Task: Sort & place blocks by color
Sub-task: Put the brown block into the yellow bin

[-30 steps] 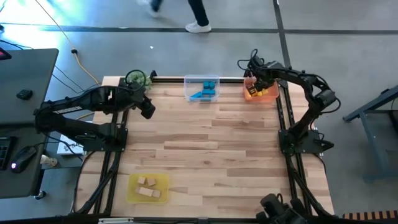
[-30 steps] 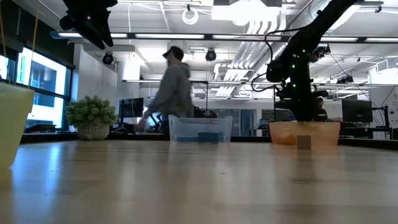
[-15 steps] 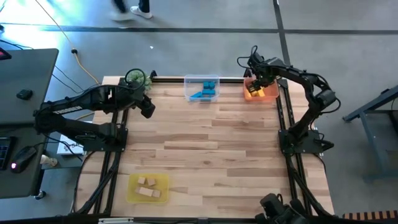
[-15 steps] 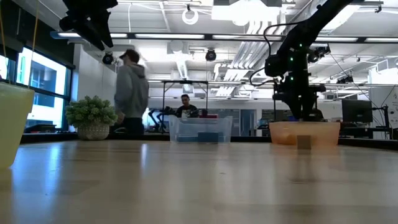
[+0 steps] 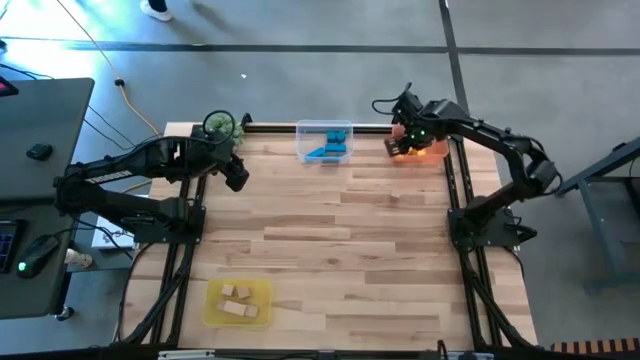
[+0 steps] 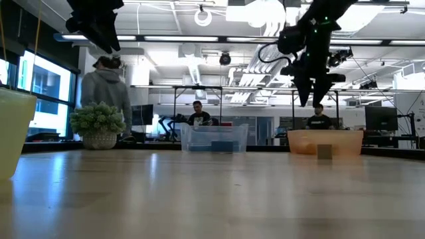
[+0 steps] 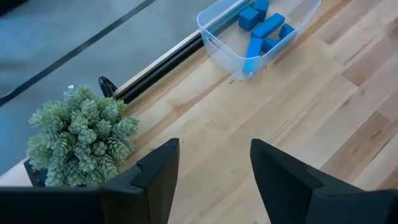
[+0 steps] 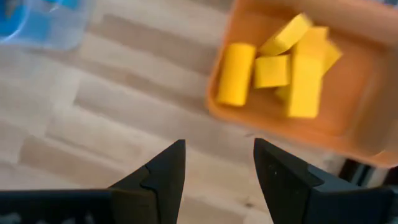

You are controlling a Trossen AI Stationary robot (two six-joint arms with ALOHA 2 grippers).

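From above, the light plank table [image 5: 330, 240] carries a clear tray [image 5: 324, 142] of blue blocks [image 5: 331, 143], an orange tray [image 5: 424, 148] under the right gripper [image 5: 395, 146], and a yellow tray [image 5: 238, 302] with three plain wood blocks [image 5: 238, 300]; the left gripper [image 5: 238, 178] waits near the plant ball [image 5: 220, 125]. At table height, three people [image 6: 104, 93] show in the room behind. The left wrist view shows six blue blocks and empty fingers [image 7: 155, 174] spread wide; the right wrist view shows about five yellow blocks [image 8: 283, 65] in the orange tray and parted, empty fingers [image 8: 163, 173].

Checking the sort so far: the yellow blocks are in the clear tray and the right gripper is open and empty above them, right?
Not quite. The yellow blocks lie in the orange tray, as the right wrist view shows; the clear tray holds blue ones. The right gripper is open and empty.
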